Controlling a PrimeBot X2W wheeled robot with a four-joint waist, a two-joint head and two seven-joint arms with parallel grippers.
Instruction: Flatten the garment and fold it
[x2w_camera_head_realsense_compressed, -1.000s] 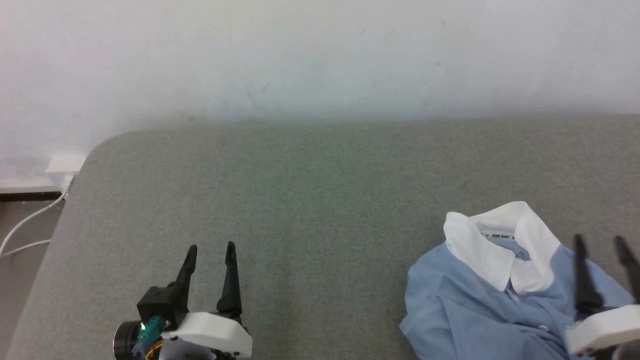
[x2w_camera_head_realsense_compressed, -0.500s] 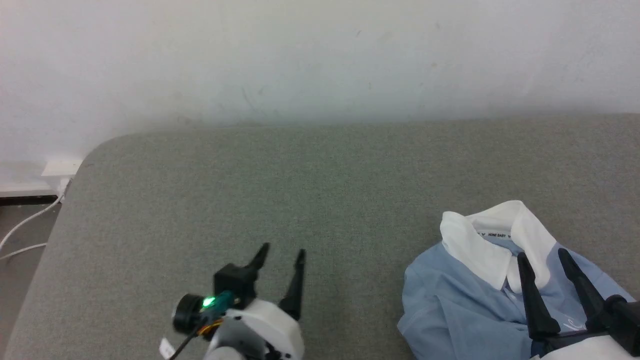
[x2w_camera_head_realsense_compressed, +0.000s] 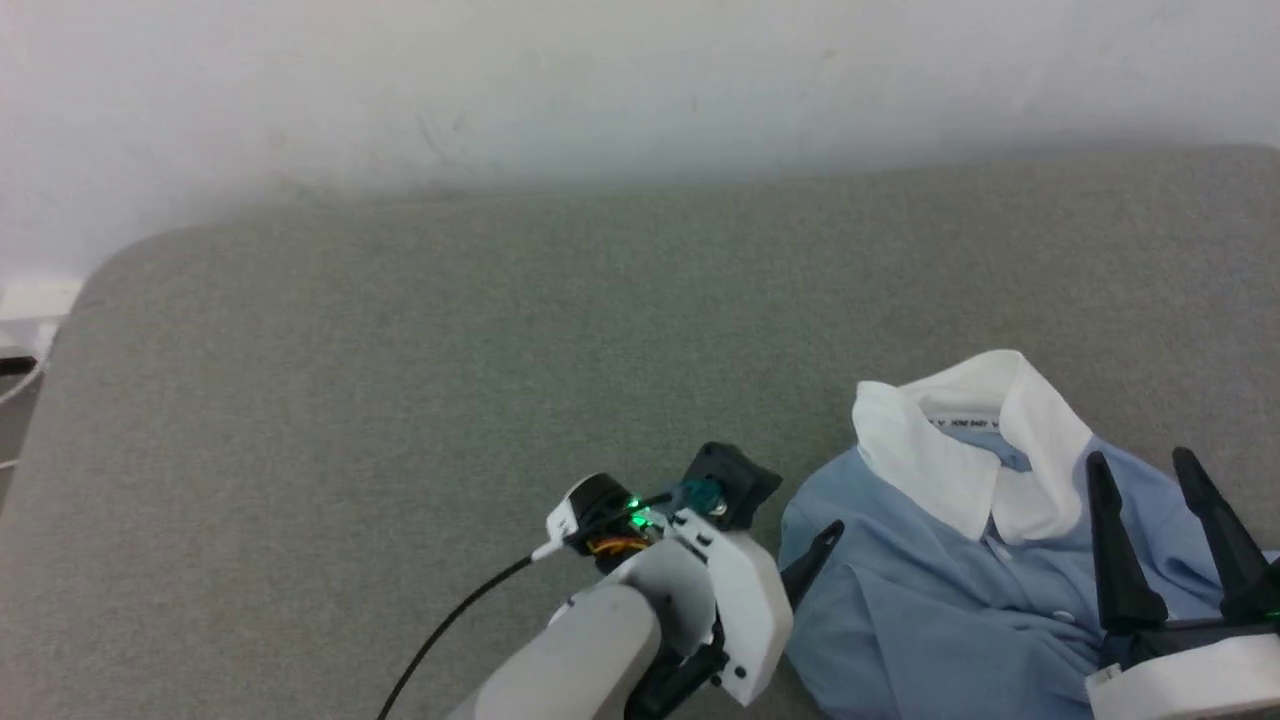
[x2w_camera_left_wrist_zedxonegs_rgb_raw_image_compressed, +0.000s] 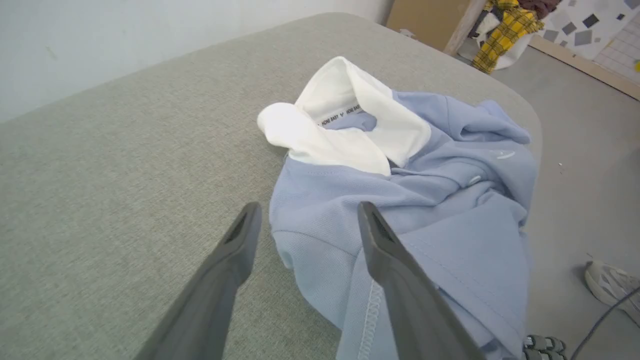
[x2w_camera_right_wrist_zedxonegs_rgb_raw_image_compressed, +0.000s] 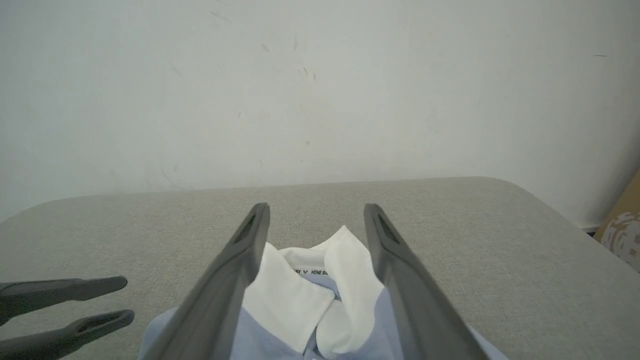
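The garment (x2w_camera_head_realsense_compressed: 900, 610) is found bunched up on the grey pad (x2w_camera_head_realsense_compressed: 400, 380), near its right end, with the white collar (x2w_camera_head_realsense_compressed: 960, 450) on top. To be flattened well, it should be pinched at an outer edge, one layer only, not in the lumpy middle. The left gripper (x2w_camera_left_wrist_zedxonegs_rgb_raw_image_compressed: 308, 210) is turned sideways toward the shirt's edge, spread wide, nothing held. The right gripper (x2w_camera_head_realsense_compressed: 1140, 458) is held over the shirt, pointed at the collar, spread apart too.

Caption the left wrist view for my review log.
Open left gripper poised at the edge of the crumpled light blue garment on the grey cushion.
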